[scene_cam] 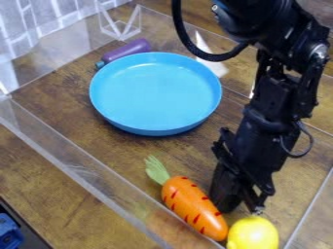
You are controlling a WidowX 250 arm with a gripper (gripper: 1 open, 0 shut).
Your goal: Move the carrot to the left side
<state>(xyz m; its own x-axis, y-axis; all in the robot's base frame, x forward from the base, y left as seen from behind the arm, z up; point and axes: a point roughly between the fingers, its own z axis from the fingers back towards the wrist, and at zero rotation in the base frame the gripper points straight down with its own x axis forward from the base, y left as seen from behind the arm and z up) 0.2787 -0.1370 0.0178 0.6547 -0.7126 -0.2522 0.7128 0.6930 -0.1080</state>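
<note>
The orange toy carrot [193,206] lies on the wooden table near the front edge, its light green top [156,171] pointing up-left and its tip toward the yellow lemon [252,234]. My black gripper [240,201] points steeply down just right of the carrot, with its fingers together and nothing between them. Its tips stand against or very close to the carrot's right side; I cannot tell whether they touch.
A large blue plate [155,91] sits in the middle of the table, with a purple object [127,52] behind it. A clear plastic wall [78,170] runs along the front left edge, close to the carrot's leafy top.
</note>
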